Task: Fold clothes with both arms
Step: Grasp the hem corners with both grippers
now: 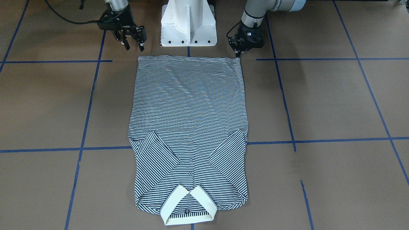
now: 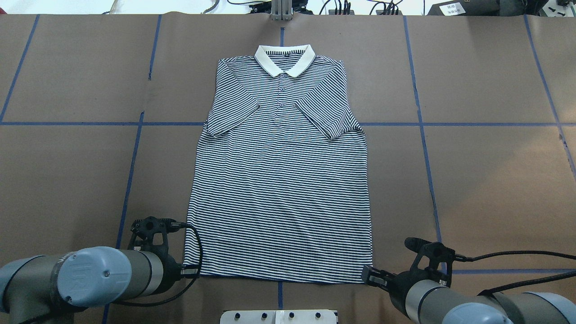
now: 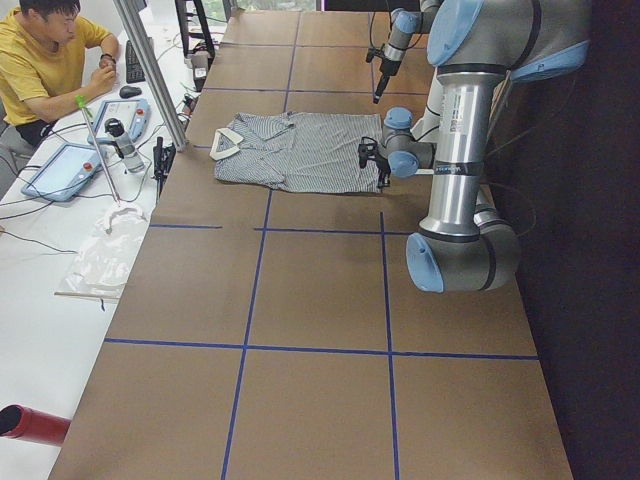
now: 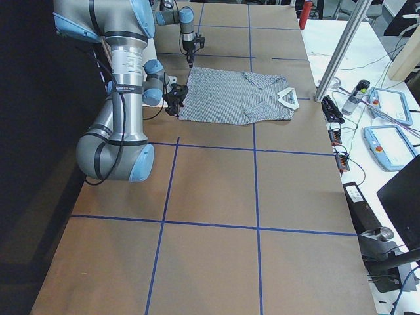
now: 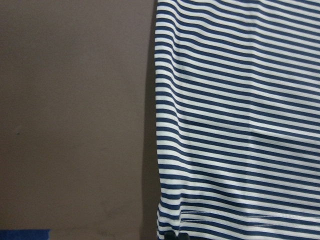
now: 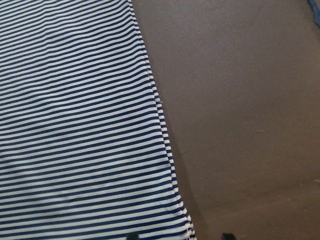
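Observation:
The striped polo shirt (image 1: 188,105) lies flat and face up on the brown table, with both sleeves folded in over the chest and the cream collar (image 2: 283,60) at the far side from me. My left gripper (image 1: 238,55) is down at the hem's left corner with its fingers together on the fabric; in the left wrist view the hem corner (image 5: 172,222) sits right at the dark fingertips. My right gripper (image 1: 134,46) is open just behind the hem's right corner. In the right wrist view its two fingertips (image 6: 227,236) straddle that hem corner (image 6: 182,225).
The white pedestal base (image 1: 188,28) stands right behind the hem, between the two arms. Blue tape lines (image 1: 86,105) grid the brown table. An operator (image 3: 45,65) sits at a side desk with controllers beyond the collar end.

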`<state>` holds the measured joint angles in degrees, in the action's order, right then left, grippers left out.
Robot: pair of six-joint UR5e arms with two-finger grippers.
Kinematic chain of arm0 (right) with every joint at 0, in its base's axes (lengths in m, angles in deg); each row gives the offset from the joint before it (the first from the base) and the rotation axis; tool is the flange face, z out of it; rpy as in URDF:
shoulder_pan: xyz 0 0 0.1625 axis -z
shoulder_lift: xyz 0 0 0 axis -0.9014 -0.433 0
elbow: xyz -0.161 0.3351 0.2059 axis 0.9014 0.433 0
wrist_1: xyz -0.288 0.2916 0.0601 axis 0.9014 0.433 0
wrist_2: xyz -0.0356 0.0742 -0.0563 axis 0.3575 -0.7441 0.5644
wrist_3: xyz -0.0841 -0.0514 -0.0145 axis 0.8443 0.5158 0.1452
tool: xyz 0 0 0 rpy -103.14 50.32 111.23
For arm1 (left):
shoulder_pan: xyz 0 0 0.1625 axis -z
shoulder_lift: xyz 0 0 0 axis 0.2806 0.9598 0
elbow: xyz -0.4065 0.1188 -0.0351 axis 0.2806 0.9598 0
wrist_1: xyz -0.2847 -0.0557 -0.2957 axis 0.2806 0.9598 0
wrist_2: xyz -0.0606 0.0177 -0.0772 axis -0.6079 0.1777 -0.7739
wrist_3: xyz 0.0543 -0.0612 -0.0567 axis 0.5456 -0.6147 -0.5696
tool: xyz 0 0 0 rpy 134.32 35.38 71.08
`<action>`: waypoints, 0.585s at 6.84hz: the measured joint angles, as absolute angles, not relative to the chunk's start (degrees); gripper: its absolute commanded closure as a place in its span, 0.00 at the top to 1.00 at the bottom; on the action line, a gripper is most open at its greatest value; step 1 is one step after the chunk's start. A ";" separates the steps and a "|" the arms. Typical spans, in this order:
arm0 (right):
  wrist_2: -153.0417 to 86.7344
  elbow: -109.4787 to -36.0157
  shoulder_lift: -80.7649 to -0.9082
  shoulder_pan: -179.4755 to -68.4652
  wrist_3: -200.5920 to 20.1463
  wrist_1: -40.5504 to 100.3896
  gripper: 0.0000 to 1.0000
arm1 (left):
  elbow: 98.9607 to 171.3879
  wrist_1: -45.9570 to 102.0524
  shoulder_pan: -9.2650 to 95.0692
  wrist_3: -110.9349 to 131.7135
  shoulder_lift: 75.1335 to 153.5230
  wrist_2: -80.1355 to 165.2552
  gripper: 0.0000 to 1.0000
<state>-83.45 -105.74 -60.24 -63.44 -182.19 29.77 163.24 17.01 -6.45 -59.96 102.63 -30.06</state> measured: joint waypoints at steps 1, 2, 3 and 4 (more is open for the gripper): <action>-82.79 -103.93 -57.78 -63.03 -183.27 31.64 0.52 | 163.27 17.04 -6.45 -59.96 102.64 -30.10 0.00; -82.57 -102.89 -56.08 -62.90 -183.66 33.57 0.53 | 163.29 17.05 -6.45 -59.96 102.64 -30.14 0.00; -82.50 -102.02 -55.40 -62.89 -183.79 34.65 0.53 | 163.29 17.06 -6.45 -59.96 102.64 -30.18 0.00; -82.45 -101.16 -55.21 -62.89 -183.92 35.07 0.53 | 163.29 17.06 -6.45 -59.96 102.64 -30.18 0.00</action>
